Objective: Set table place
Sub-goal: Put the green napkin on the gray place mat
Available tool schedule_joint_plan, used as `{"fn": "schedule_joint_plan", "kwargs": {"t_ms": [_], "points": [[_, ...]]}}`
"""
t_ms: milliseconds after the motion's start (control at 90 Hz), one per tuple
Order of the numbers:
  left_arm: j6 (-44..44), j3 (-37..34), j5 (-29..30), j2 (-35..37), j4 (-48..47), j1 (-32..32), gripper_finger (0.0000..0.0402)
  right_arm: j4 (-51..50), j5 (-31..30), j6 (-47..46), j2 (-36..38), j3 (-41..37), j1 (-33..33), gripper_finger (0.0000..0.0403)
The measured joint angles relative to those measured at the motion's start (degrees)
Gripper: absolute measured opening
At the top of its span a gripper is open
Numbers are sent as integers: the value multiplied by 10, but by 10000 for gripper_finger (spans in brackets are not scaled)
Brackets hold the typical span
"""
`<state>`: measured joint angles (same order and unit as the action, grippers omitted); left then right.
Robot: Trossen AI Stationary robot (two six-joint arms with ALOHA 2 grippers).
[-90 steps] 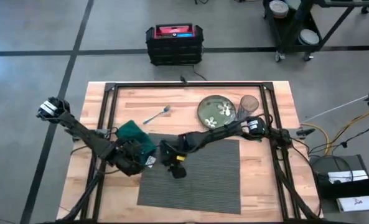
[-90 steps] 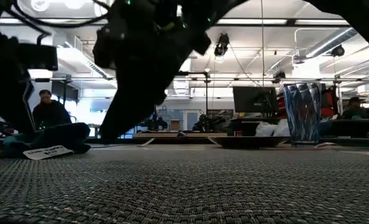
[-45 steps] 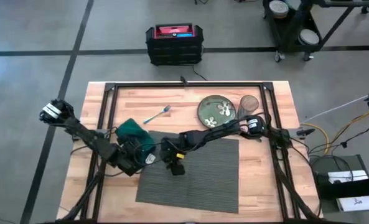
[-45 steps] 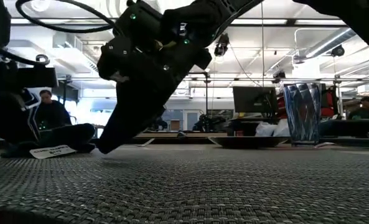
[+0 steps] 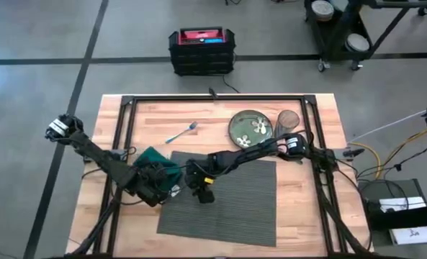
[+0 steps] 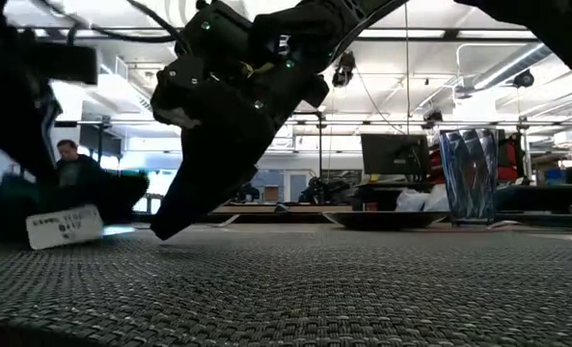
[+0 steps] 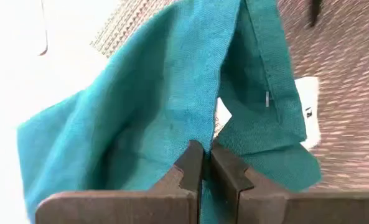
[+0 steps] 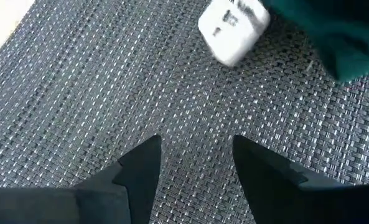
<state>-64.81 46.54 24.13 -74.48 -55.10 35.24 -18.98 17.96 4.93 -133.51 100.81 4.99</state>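
Left claw (image 7: 201,163) pinched tight on a fold of the teal-green napkin (image 7: 172,106), cloth draped away from the fingers with a white tag (image 7: 308,118) at its edge. Seen from above, left claw (image 5: 158,185) at the left edge of the placemat (image 5: 231,205), napkin (image 5: 154,160) bunched in its grip, being lifted. Right claw (image 8: 196,158) spread moderately wide, gripping nothing, fingers angled down close over the ribbed placemat (image 8: 109,87); from above, right claw (image 5: 201,191) over the mat's far left part, near the left claw. Placemat lying flat at the desk's near centre. Farther back: fork (image 5: 181,133), green flowered plate (image 5: 250,128), glass (image 5: 288,119) just right of the plate.
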Motion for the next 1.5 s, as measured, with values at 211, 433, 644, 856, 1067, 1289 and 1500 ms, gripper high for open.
{"fn": "schedule_joint_plan", "kwargs": {"t_ms": [211,433,644,856,1067,1289,1500], "points": [[-24,9,-11,-7,2,0,2,0,0,-5,0,0,0,187],[-38,-23,-53,-18,88,16,1,-39,1,-7,10,-1,3,183],[-38,-16,-36,-18,162,18,0,-98,1,21,63,0,2,183],[15,-12,-10,-20,222,23,0,-132,0,44,97,0,2,179],[72,-13,9,-20,226,22,0,-221,-1,16,107,-15,8,166],[106,-14,9,-20,226,22,0,-238,-72,-121,136,-130,43,137],[129,-17,19,-20,252,21,0,-146,-176,-230,206,-259,108,104]]}}
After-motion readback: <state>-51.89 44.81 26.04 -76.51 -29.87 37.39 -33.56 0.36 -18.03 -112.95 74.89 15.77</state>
